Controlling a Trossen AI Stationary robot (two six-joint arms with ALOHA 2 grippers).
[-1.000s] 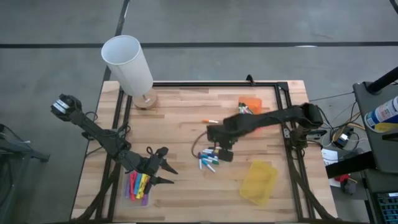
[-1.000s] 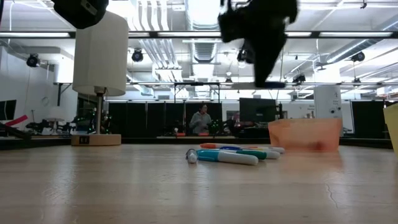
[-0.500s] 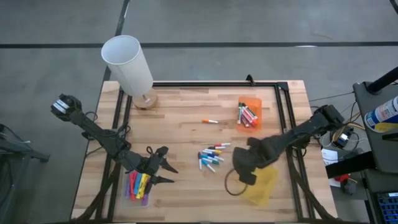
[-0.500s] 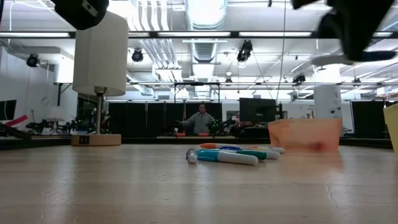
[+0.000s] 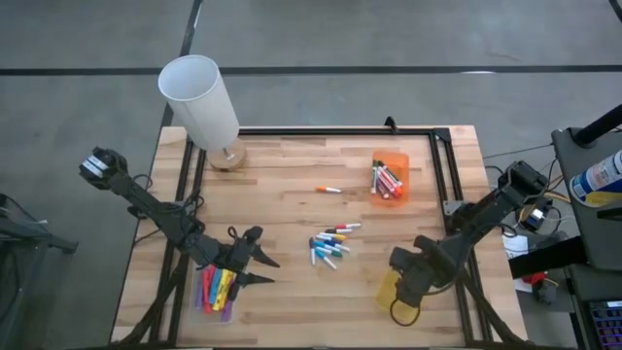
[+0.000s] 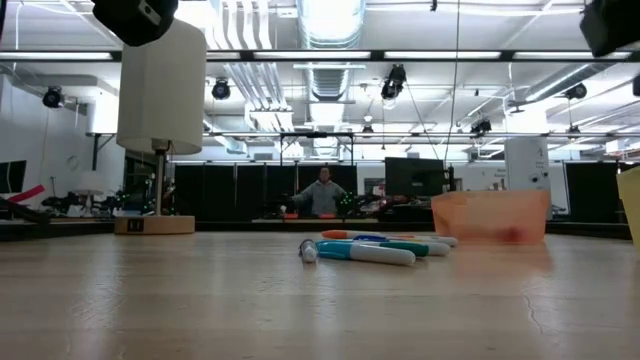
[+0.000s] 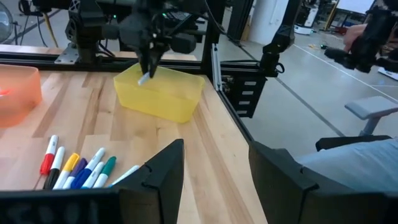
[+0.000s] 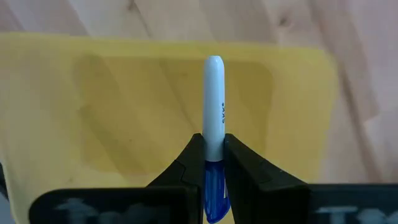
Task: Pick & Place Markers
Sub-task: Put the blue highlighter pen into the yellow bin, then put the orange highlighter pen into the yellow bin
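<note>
Stretching under both arms is a pale butcher-block table (image 5: 292,185) edged by a black metal frame, set on a grey floor; a white cylindrical lamp (image 5: 200,100) stands at a far corner, and the low view looks into a lit workshop where a person (image 6: 322,190) stands far back.

Directly beneath the right gripper (image 8: 210,155) lies a yellow bin (image 8: 124,112), its floor bare as far as the wrist view shows. That gripper is clamped on a blue-and-white marker (image 8: 213,106), whose white end points down at the bin. Well away from it, toward the table's far edge, an orange bin (image 5: 391,178) holds several markers. A loose cluster of markers (image 5: 329,244) lies between the two grippers, with a single marker (image 5: 328,189) beyond it. The left gripper (image 5: 260,270) waits with its fingers partly open, a clear bin of bright markers (image 5: 218,290) just beside it.

A second ago the right arm reached over the loose cluster; it has since swung to the yellow bin. The left arm has not moved.
</note>
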